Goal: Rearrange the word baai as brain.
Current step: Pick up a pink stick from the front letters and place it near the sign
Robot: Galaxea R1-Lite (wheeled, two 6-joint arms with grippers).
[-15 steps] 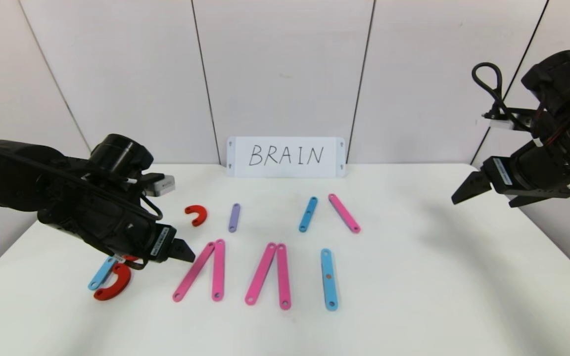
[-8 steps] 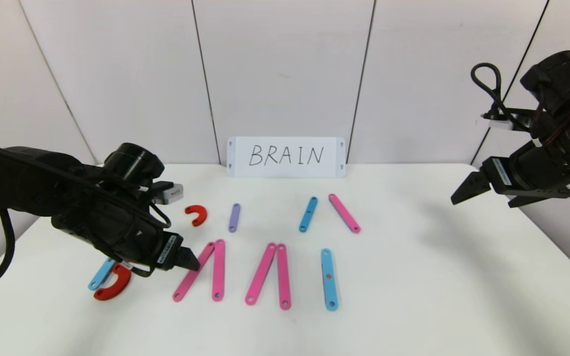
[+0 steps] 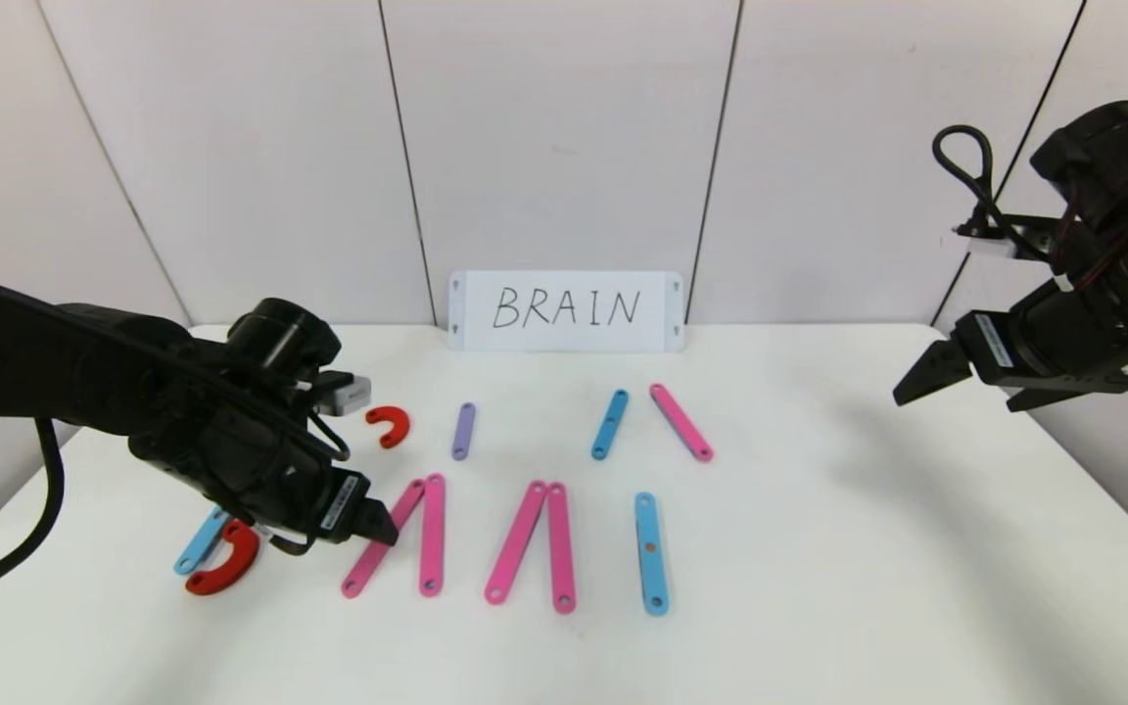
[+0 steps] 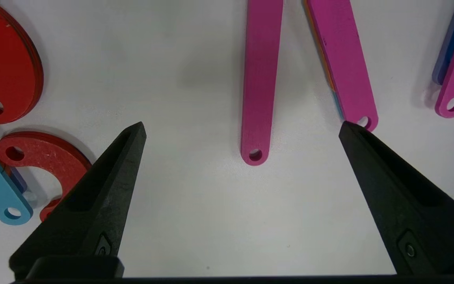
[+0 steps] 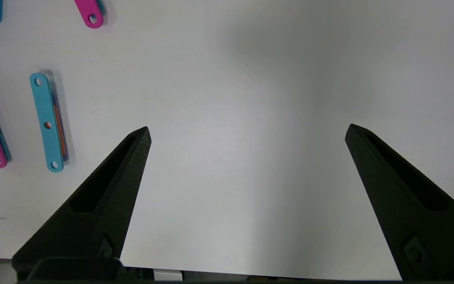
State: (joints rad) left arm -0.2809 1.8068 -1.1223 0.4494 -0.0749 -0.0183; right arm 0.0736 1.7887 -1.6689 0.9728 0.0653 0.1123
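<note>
The word baai (image 3: 432,534) lies as a front row of flat pieces. A light-blue strip (image 3: 200,541) with two red curves (image 3: 224,560) forms its left end. Then come two pink pairs (image 3: 517,540) and a light-blue strip (image 3: 651,553). My left gripper (image 3: 378,529) hovers open over the leftmost slanted pink strip (image 4: 259,79), whose holed end lies between its fingertips. The upright pink strip (image 4: 343,59) lies by one fingertip. Two red curves (image 4: 49,157) sit beside the other finger. My right gripper (image 3: 926,377) hangs open and empty, raised at the right.
Behind the row lie a red curve (image 3: 388,427), a purple strip (image 3: 463,431), a light-blue strip (image 3: 609,423) and a pink strip (image 3: 681,422). A white card (image 3: 566,310) reading BRAIN leans on the back wall. The right wrist view shows bare table beside a light-blue strip (image 5: 47,122).
My left arm has moved slightly down, with its open gripper over the leftmost pink strip. The right arm and all pieces have not moved.
</note>
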